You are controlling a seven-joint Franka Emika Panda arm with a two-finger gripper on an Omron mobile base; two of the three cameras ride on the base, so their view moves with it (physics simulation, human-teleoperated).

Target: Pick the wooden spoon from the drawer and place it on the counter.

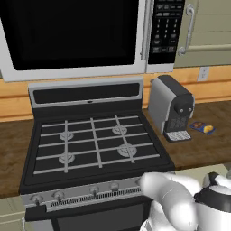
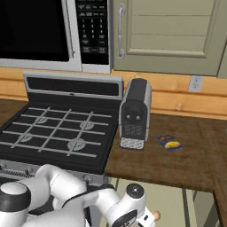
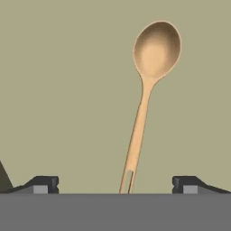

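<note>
Step in hand: approach to the pick. The gripper (image 3: 115,184) hangs over the drawer (image 3: 58,90), jaws spread fully apart with nothing between them; its two dark fingertips (image 3: 45,184) show at the bottom of the hand view, one to either side of the spoon's handle end. No contact yet, as far as can be judged.

Location of target: the wooden spoon (image 3: 143,108) lies flat on the pale beige-green floor of the drawer, alone in the part that shows. Only a dark wedge of drawer wall or edge appears there, at the lower left, so its place relative to the drawer's edges cannot be fully given. In the right base view the arm reaches down below the front edge of the worktop (image 2: 177,164), right of the stove (image 2: 57,133).

Orientation: long axis runs nearly bottom-to-top in the hand view, leaning slightly right. The round bowl points away from the gripper, hollow side up; the slotted handle end points toward it and sits about midway between the fingertips. The jaws' closing line crosses the handle roughly at right angles, a fair alignment for a pinch.

Next move, as judged: descend straight until the fingertips flank the thin handle, perhaps shifting a little toward the bowl for balance, then close. The handle is narrow and lies flush, so the fingertips must go almost to the drawer floor.
</note>
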